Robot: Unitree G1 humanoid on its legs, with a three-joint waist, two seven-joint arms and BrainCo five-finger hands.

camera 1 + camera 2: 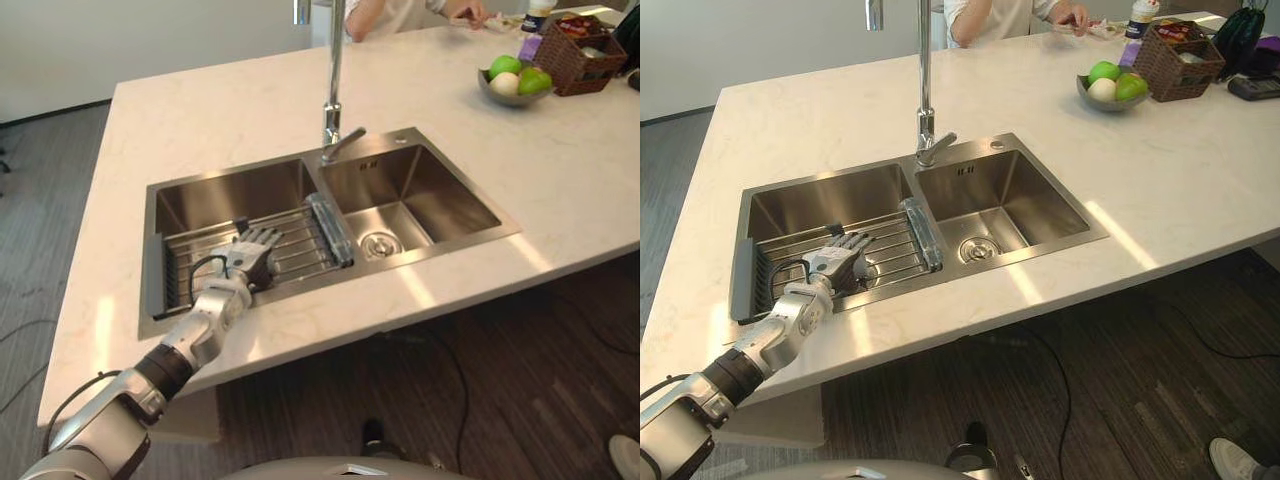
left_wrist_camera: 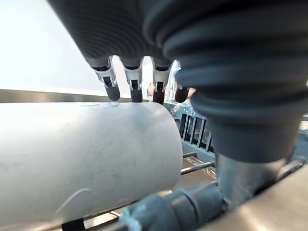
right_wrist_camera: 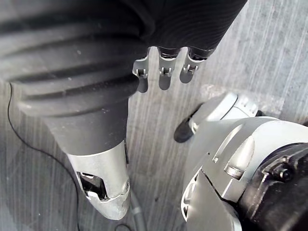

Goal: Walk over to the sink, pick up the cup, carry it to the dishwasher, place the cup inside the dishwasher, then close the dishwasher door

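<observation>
The sink [image 1: 452, 246] is set in a pale stone counter [image 1: 200, 120] and has two steel basins with a tall faucet [image 1: 333, 80] behind the wall between them. The sink's left basin [image 1: 230, 195] holds a wire rack [image 1: 300, 240]; its right basin shows a round drain [image 1: 381, 243] in the floor.

The left hand [image 1: 250, 258] is down in the sink's left basin, over the rack. The left wrist view shows the cup [image 2: 82, 159], white and lying on its side on the rack, directly under that hand. The fingers [image 2: 111, 82] stretch out fairly straight across the top of the cup, their dark tips at its far edge, not wrapped round it.

The right hand [image 3: 164, 72] hangs over the floor with its fingers straight and loose, holding nothing.

Well beyond the sink's right basin, a grey bowl [image 1: 510, 101] holds green apples [image 1: 505, 66] and one pale fruit. A brown woven basket [image 1: 570, 65] stands just beside it, its contents too small to tell. A person [image 1: 400, 12] is at the counter's far side.
</observation>
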